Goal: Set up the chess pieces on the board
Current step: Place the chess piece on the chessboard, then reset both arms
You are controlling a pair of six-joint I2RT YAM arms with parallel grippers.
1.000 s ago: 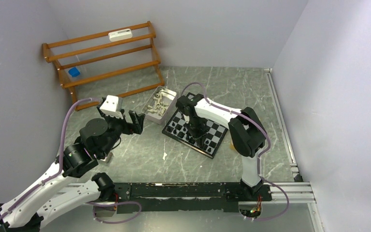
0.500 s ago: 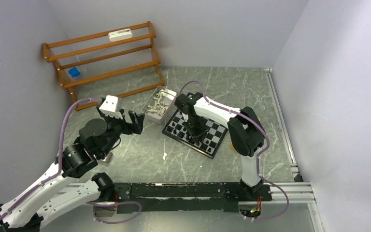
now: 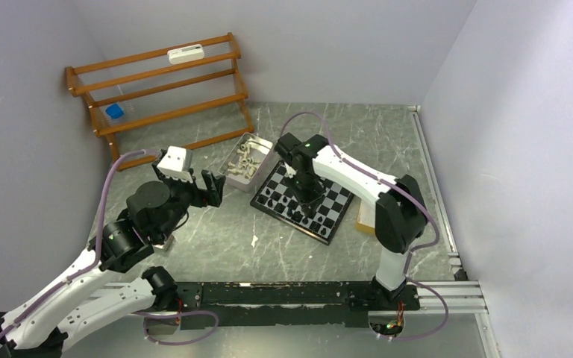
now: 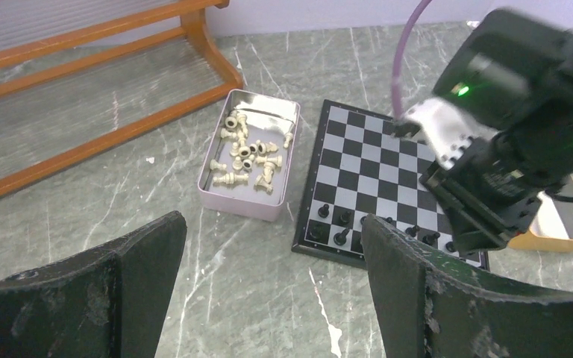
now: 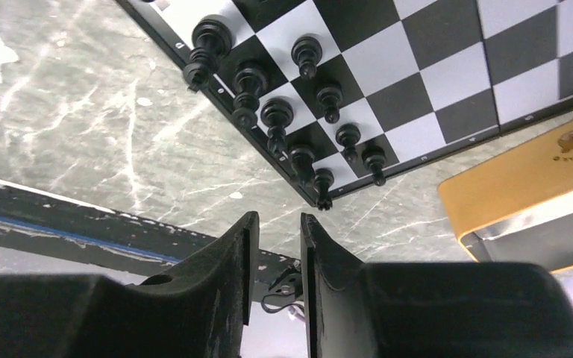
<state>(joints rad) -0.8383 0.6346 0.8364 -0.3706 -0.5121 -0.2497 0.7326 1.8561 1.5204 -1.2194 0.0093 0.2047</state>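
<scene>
Mid-table, the board (image 3: 337, 211) stands half set.
Just left sits the tin (image 4: 243, 206) of white pieces (image 4: 250, 153), while the wide, empty left gripper (image 4: 272, 224) waits high above the table; right gripper (image 5: 277, 220), barely parted, grips nothing over the near-edge black pieces (image 5: 276, 112).

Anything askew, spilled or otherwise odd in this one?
The board sits skewed to the table edges. White pieces lie jumbled in their tin, none seen on the board. Black pieces stand upright. A white speck near the board may be only marbling.
</scene>
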